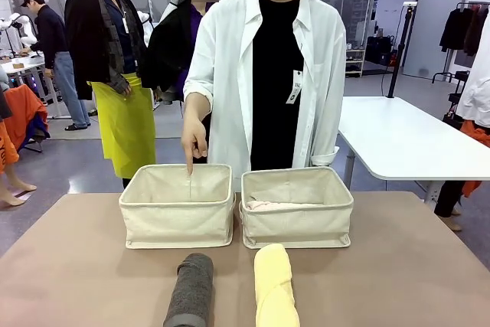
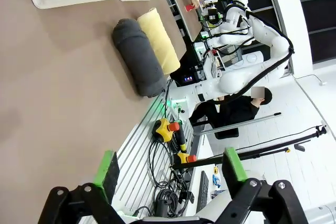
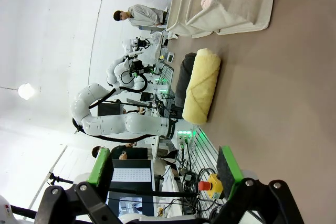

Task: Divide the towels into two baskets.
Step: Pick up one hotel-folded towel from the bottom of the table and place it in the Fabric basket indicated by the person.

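Two rolled terry towels lie on the table in front of the two baskets [image 1: 297, 227]. The pale yellow towel [image 1: 274, 285] is just before the right basket's near wall, and the dark grey towel [image 1: 190, 290] is beside that roll, toward the robot's left. Both are plump, nubby cylinders lying lengthwise toward the robot. Inside this basket a pale pink towel [image 1: 269, 206] shows low behind the near wall. The basket is a cream canvas bin with soft, slightly sagging walls. Its twin, the left basket [image 1: 178, 223], stands just beside it, and a person's hand [image 1: 193, 142] points one finger down into that one. Well back from the right basket, the left gripper [image 2: 170, 171] and right gripper [image 3: 164, 166] each hang with green-padded fingers spread wide, empty. The table [image 1: 69, 266] is matte brown. Beyond the basket stands a white table [image 1: 398, 135] on a grey floor.
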Motion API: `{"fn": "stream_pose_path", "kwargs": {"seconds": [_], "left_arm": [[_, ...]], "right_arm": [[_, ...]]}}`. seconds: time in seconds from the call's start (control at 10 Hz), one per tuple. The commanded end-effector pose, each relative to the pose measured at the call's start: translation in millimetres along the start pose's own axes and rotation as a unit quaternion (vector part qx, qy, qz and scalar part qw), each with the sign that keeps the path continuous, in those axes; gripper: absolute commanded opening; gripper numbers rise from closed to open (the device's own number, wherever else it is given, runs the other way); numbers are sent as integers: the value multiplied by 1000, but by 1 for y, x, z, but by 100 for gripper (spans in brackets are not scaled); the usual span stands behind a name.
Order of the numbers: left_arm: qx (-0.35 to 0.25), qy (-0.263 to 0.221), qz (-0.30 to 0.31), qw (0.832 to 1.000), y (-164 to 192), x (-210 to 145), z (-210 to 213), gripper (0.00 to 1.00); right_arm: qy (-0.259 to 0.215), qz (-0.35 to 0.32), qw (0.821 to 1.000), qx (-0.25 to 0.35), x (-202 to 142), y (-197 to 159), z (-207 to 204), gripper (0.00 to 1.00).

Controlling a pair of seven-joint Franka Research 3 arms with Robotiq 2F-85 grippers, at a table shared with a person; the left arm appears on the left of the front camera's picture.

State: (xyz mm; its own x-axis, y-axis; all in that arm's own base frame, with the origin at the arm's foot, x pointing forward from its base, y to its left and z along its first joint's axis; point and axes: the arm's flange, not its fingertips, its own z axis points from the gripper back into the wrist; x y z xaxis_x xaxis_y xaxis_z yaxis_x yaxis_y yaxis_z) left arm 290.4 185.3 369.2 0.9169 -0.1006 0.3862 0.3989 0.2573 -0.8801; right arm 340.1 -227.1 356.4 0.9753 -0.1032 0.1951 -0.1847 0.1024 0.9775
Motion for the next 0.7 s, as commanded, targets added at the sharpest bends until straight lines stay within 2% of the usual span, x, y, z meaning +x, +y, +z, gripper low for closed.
{"fn": "stream_pose_path", "kwargs": {"seconds": [0.0, 0.1, 0.2, 0.3, 0.4, 0.5, 0.6], "left_arm": [[-1, -6, -6, 1000, -5, -3, 0, 100], [0, 0, 0, 1000, 0, 0, 0, 100], [4, 28, -27, 999, -32, 8, -31, 100], [42, 44, -14, 998, -50, 19, -70, 100], [83, 29, 24, 996, -60, 25, -97, 100], [91, 55, 23, 994, -73, 27, -120, 100], [105, 53, 44, 992, -83, 32, -141, 100]], "right_arm": [[-2, 10, 1000, 1, -3, 2, -1, 100], [-2, 10, 1000, 1, -3, 2, -1, 100], [-2, 10, 1000, 1, -3, 2, -1, 100], [-2, 10, 1000, 1, -3, 2, -1, 100], [-2, 10, 1000, 1, -3, 2, -1, 100], [-2, 10, 1000, 1, -3, 2, -1, 100], [-2, 10, 1000, 1, -3, 2, -1, 100]]}}
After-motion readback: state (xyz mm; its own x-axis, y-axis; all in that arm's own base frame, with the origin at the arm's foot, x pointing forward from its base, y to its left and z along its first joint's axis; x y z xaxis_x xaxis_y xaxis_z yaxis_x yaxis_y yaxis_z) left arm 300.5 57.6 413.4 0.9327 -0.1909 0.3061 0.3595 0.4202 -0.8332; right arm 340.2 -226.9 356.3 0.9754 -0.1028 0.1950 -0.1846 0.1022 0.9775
